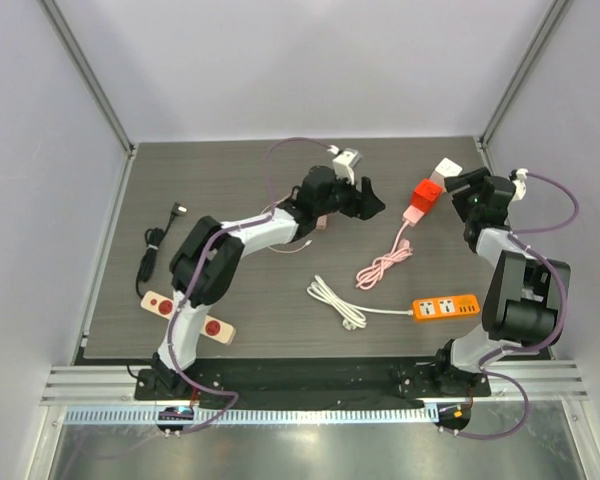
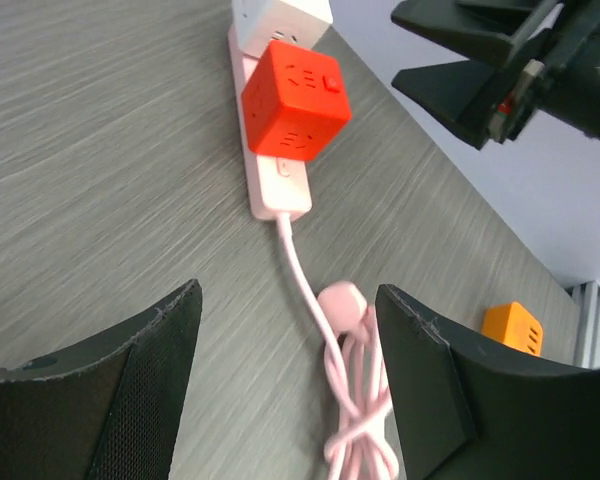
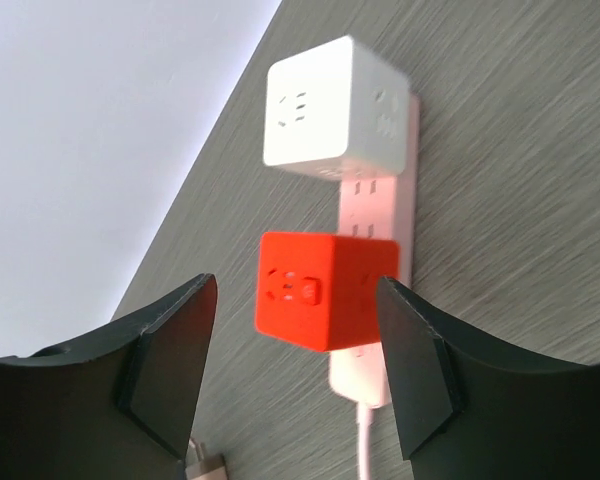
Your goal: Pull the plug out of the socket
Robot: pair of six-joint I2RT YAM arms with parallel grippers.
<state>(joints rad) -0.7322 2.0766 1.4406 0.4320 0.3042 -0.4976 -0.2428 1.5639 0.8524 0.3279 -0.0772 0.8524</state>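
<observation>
my right gripper [image 3: 295, 300] spread, empty | red plug [image 3: 325, 290] just ahead, seated on pink socket strip [image 2: 280, 190] | my left gripper [image 2: 287, 292] spread, empty, red plug farther ahead

The red cube [image 2: 295, 95] hides part of the pink strip [image 2: 280, 190].

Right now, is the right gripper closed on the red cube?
No, the right gripper has its jaws open and apart from the red cube, which sits plugged into the pink strip.
</observation>
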